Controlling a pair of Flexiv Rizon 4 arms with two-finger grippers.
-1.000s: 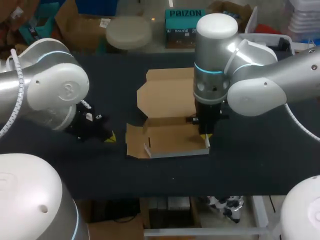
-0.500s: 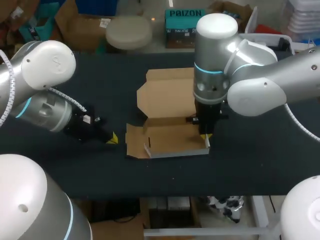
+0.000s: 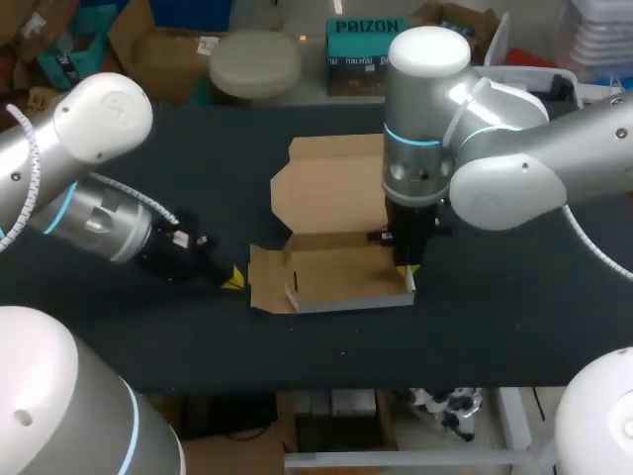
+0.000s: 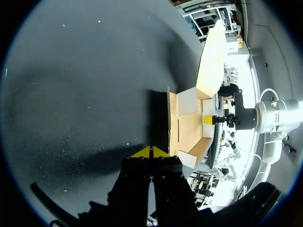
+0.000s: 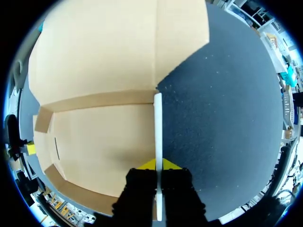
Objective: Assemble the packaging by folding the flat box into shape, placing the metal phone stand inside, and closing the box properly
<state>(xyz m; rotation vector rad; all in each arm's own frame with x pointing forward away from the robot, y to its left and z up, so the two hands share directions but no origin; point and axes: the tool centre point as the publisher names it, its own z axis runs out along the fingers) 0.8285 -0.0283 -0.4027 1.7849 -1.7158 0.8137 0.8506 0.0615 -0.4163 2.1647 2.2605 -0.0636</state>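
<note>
1. Head view: the cardboard box (image 3: pixel 336 272) lies half-folded in the middle of the dark table (image 3: pixel 514 307); its lid (image 3: pixel 331 188) is spread flat on the far side; the tray part sits on the near side.
2. On the tray, the near wall (image 3: pixel 351 302) stands upright, white on its outer face; the left flap (image 3: pixel 265 280) lies flat on the table.
3. The right gripper (image 3: pixel 406 269) points straight down at the tray's right end; in the right wrist view the right side wall (image 5: pixel 157 123) stands on edge and runs between the two yellow tips, one on each face; the claw is narrow, clamped on that wall (the gap is only the thickness of the card).
4. The left gripper (image 3: pixel 233 280) sits low over the table, just left of the left flap; in the left wrist view its yellow tips are pressed together with nothing between them; the claw is closed and empty.
5. Left wrist view: the box (image 4: pixel 187 127) lies just ahead of the left gripper (image 4: pixel 151 152); whether the tips touch the flap's edge I cannot tell; the right gripper (image 4: pixel 208 120) shows as a yellow tip at the tray's right end.
</note>
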